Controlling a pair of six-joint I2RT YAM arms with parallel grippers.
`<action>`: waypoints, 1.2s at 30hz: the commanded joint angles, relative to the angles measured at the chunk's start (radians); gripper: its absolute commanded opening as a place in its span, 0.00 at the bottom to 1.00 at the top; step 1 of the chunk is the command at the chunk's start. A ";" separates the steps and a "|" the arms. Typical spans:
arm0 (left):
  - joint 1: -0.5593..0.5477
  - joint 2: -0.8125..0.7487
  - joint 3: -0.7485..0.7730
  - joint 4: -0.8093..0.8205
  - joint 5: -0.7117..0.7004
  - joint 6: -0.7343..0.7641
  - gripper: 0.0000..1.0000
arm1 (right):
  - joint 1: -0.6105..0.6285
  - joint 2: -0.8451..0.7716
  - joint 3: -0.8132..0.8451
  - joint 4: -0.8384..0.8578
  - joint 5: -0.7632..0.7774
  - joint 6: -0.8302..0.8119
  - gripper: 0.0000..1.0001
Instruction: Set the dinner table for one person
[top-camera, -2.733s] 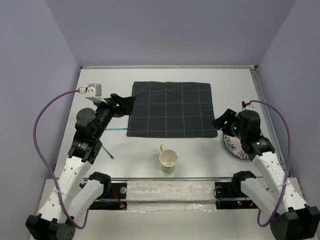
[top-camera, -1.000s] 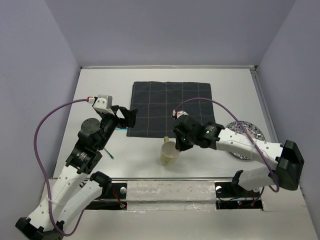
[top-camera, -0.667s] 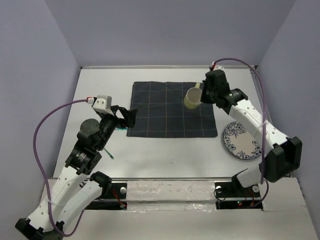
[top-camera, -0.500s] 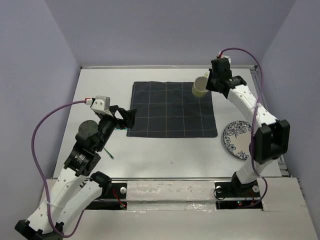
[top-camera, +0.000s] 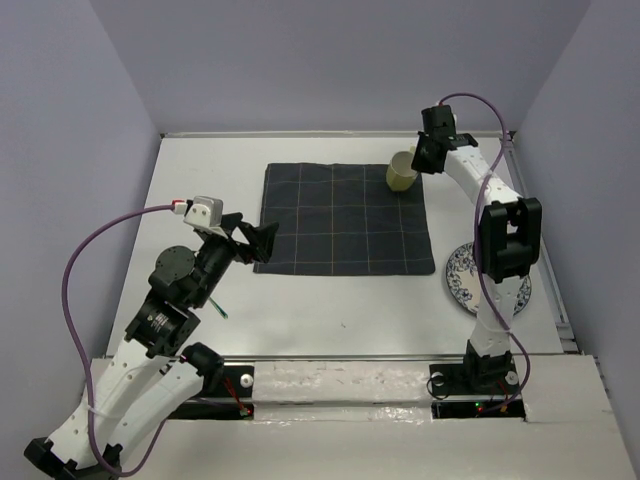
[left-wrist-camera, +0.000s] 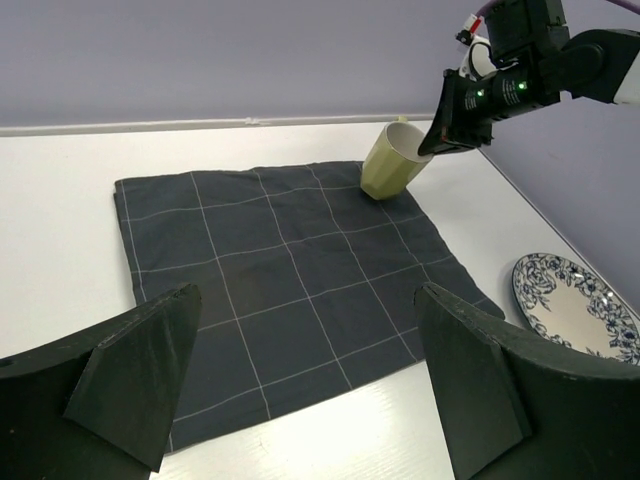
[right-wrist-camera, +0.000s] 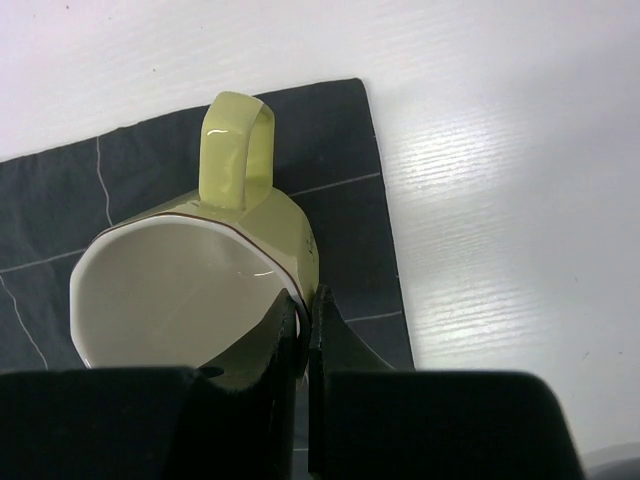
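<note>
Mug: brought from the near worktop to the far right corner of the mat, held tilted, rim clamped by right jaws; release is judged imminent. Left jaws: held wide apart, empty. Plate: left beside the mat, unplaced.

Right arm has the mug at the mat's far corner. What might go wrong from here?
The mug is tilted and pinched only at its rim by the right fingers; released like this, it may topple. It is at a corner of the mat, so it might land partly off it.
</note>
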 joint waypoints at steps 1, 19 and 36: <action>-0.016 -0.005 0.004 0.040 0.005 0.014 0.99 | -0.008 -0.027 0.102 0.049 -0.004 0.008 0.00; -0.017 0.007 0.003 0.042 0.006 0.016 0.99 | -0.017 0.030 0.110 0.044 0.032 0.008 0.53; -0.091 -0.082 0.003 0.037 -0.018 0.016 0.99 | -0.369 -0.960 -1.043 0.244 -0.045 0.354 0.57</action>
